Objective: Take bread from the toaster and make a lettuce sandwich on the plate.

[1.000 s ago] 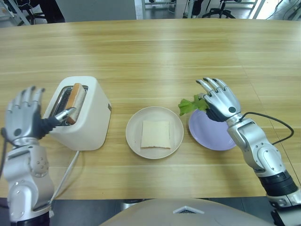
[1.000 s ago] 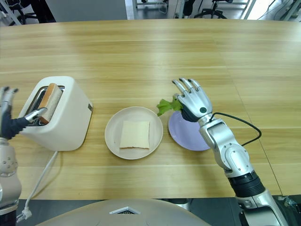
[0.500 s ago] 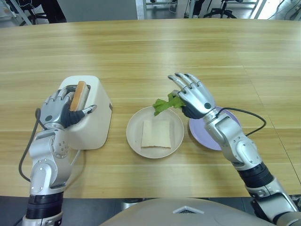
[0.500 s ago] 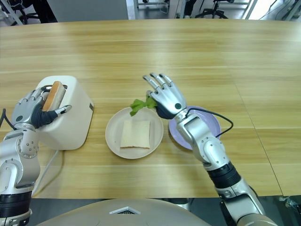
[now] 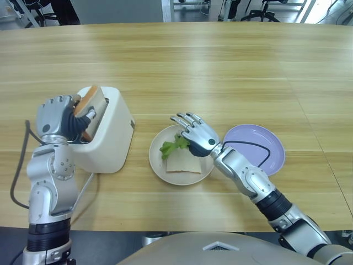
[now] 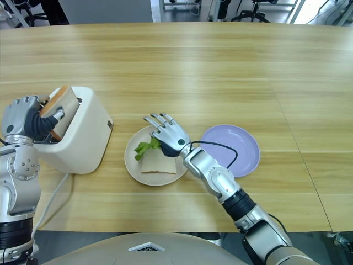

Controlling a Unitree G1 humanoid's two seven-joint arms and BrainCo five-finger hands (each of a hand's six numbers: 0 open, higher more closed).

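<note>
While a second ago my left hand hung open out to the left of the toaster, it has since swung in and now sits at the toaster's top, fingers closing around the toast. The toast stands higher out of its slot than it did before and leans toward my hand, with its lower part still inside the toaster. My right hand has made the longer trip. A second ago it hovered over the far edge of the purple plate with the lettuce dangling from it, and half a second ago it was above the far rim of the beige plate. Now it is low over that beige plate. The lettuce lies across the upper left part of the bread slice on the plate, and its right end runs in under my palm. Whether that hand still grips the leaf or merely rests on it I cannot tell. The purple plate lies bare on the tabletop just to the right of the beige one. The bread slice has not shifted on its plate, and the toaster stands where it stood.
</note>
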